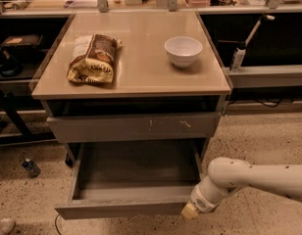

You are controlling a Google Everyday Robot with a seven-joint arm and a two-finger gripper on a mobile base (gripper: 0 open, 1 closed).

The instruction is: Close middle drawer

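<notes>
The wide grey wood-grain middle drawer (121,208) stands pulled well out, bare box interior exposed. The right end of its front is at the white arm's cream-tipped gripper (189,211) (open or closed: cannot tell). Above and left of the gripper is a taller grey drawer front with pale scratches (134,127). Higher, on the beige tabletop (151,77), a round white bowl (183,50) sits almost straight above, and a crumpled brown-and-yellow snack bag (92,58) lies farther left.

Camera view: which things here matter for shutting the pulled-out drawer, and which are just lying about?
For the job: middle drawer, pulled open; pincer, at the drawer front's right end.

Lying about: snack bag and white bowl on the tabletop; small bottle on the floor.
</notes>
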